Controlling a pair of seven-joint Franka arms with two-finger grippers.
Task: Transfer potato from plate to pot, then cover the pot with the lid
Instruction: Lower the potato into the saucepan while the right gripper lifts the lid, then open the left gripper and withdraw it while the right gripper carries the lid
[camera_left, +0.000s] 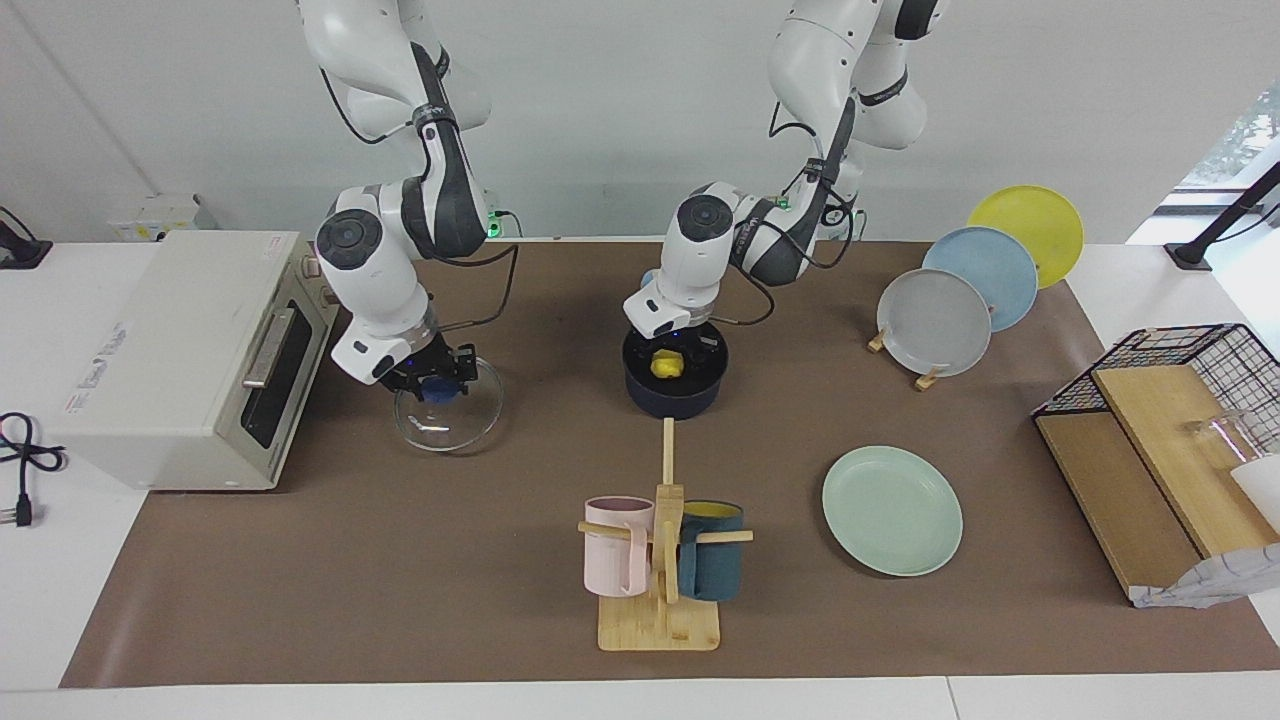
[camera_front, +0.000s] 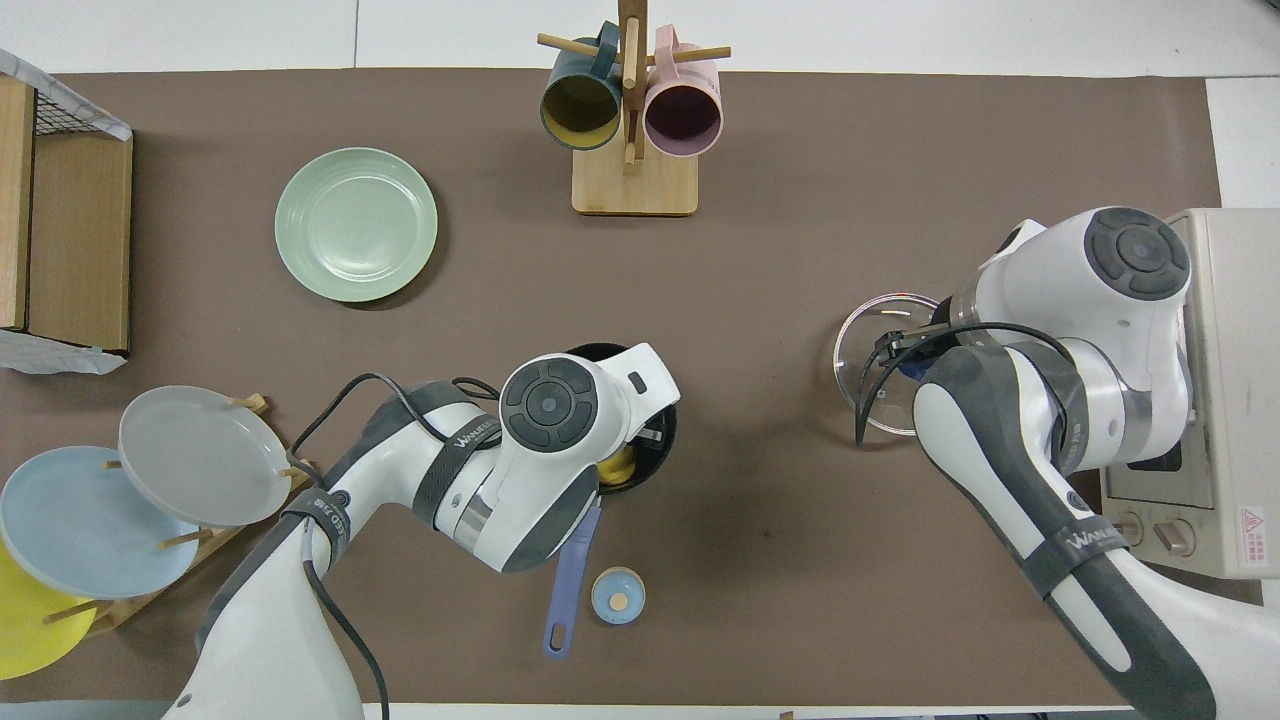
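Potato (camera_left: 666, 364) is sitting inside the pot (camera_left: 675, 385), yellow and plainly showing at the bottom; in the overhead view only a sliver of it (camera_front: 617, 466) is peeking out past the arm. Pot is standing mid-table on the brown mat (camera_left: 400, 560), its blue handle (camera_front: 570, 580) pointing toward the robots, a small blue bell (camera_front: 618, 595) lying just beside the handle. Left gripper (camera_left: 678, 337) is hanging over the pot's mouth, right above the potato; its fingers are too hidden to read, cannot tell whether spread or pressed together. Right gripper (camera_left: 436, 380) is pinching the blue knob of the lid (camera_left: 447, 408), fingers closing on either side of it. Lid is tilting, looking lifted off the mat, beside the toaster oven (camera_left: 170, 350) at the right arm's end of the table. Plate (camera_left: 892, 510) is lying bare, farther from the robots than the pot, toward the left arm's end. Mug stand (camera_left: 660, 560) is holding a pink mug (camera_left: 615, 545) and a teal mug (camera_left: 712, 550), farther from the robots than the pot. Three plates are standing upright in a rack (camera_left: 975, 285).
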